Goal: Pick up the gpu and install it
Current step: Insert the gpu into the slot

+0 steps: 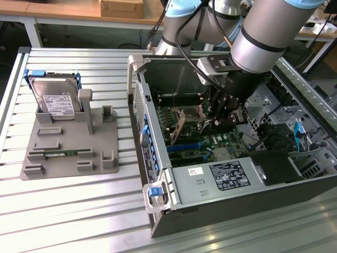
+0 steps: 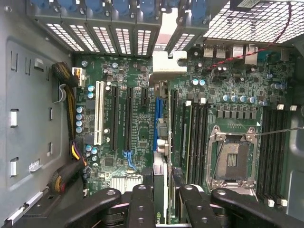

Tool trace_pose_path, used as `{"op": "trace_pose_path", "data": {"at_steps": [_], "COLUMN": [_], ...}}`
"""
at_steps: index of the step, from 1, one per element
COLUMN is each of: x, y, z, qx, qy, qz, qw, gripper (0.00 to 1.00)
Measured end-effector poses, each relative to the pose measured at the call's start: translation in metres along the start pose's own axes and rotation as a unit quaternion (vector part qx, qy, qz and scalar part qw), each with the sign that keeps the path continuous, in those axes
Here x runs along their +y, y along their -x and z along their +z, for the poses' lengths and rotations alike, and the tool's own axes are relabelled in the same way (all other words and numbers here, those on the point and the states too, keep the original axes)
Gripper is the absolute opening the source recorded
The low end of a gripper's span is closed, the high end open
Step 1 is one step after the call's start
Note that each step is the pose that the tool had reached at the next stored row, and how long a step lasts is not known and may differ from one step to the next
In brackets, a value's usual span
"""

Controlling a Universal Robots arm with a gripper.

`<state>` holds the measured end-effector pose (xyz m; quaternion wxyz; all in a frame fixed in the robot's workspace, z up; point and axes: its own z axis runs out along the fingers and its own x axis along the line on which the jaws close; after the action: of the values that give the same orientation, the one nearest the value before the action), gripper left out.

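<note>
While my arm reaches down into the open computer case (image 1: 158, 174), my claw (image 1: 224, 113) is closed on the gpu (image 1: 179, 128), gripping it by its two flat sides. In the exterior view the gpu hangs tilted inside the case, above the motherboard (image 1: 210, 145). Its brownish back is turned toward the exterior view's left, and it sits close to the case's rear wall.

From my wrist I see the gpu edge-on, a thin strip running away from me between my black fingers (image 2: 142, 204). It stands on edge over the board, just beside the blue slot (image 2: 156, 121) and parallel to it. Its silver bracket (image 2: 168, 61) reaches the row of vented slot covers (image 2: 123, 40) at the back of the case. I cannot tell whether the lower edge of the gpu is touching the slot or held just clear of it.

A white slot (image 2: 99, 111) and two dark slots lie on one side of the gpu. The bare processor socket (image 2: 232, 159) and the memory slots lie on the other.

Outside the case, on the slatted metal bench (image 1: 68, 211), a grey holder (image 1: 68, 158) stands at the exterior view's left. It carries the hard drive (image 1: 57, 103) upright at its far end and a narrow green memory stick (image 1: 66, 153) lying flat near its front.
</note>
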<state>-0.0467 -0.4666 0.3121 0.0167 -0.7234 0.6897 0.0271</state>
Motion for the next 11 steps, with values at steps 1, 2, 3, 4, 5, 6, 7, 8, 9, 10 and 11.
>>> {"op": "trace_pose_path", "data": {"at_steps": [1,2,3,4,5,6,7,8,9,10,11], "x": [0.0010,0.0024,0.0034,0.0044,0.0059,0.0068,0.0077,0.0087,0.0095,0.0101,0.0106], "y": [0.0000,0.0000,0.0001,0.0001,0.0002,0.0002,0.0002,0.0003,0.0003,0.0004,0.0004], "z": [0.0004,0.0008,0.0010,0.0012,0.0015,0.0017,0.0018,0.0020,0.0021,0.0022,0.0023], "qx": [0.0000,0.0000,0.0000,0.0000,0.0000,-0.0001,-0.0001,-0.0001,-0.0001,-0.0001,-0.0001], "qy": [0.0000,0.0000,0.0000,0.0000,0.0000,0.0000,0.0000,0.0000,-0.0001,0.0000,0.0000], "qz": [0.000,0.000,0.000,0.000,0.000,0.000,0.000,0.000,0.000,0.000,0.000], "qw": [1.0000,1.0000,1.0000,1.0000,1.0000,1.0000,1.0000,1.0000,1.0000,1.0000,1.0000], "gripper": [0.26,0.26,0.26,0.26,0.26,0.26,0.26,0.26,0.26,0.26,0.26]}}
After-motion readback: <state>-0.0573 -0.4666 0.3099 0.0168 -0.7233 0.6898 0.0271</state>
